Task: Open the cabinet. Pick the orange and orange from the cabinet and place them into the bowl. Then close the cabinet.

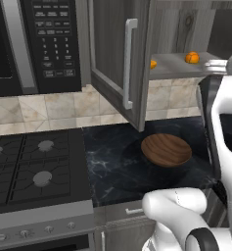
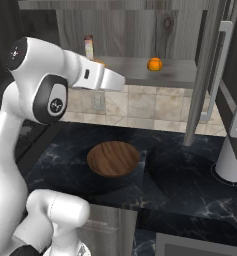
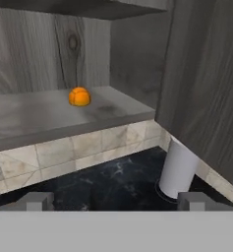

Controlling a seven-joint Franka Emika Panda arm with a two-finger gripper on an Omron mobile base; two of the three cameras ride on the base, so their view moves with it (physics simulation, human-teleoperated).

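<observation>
The cabinet (image 1: 112, 44) stands open, its left door swung out with a long silver handle (image 1: 129, 63). One orange (image 1: 192, 57) rests on the bottom shelf, and another orange (image 1: 153, 63) peeks out from behind the door's edge. In the hand view the nearer orange (image 3: 79, 96) sits on the grey shelf (image 3: 49, 115), ahead and a little left. My gripper (image 3: 115, 203) is open and holds nothing, its tips wide apart, some way short of the shelf. The wooden bowl (image 1: 166, 149) (image 2: 113, 158) sits below on the dark counter.
A black microwave (image 1: 34, 44) hangs left of the cabinet, above a gas stove (image 1: 34, 166). The open right door (image 2: 210, 75) juts over the counter. A white cylinder (image 2: 230, 165) stands under it. A small bottle (image 2: 89, 47) stands on the shelf.
</observation>
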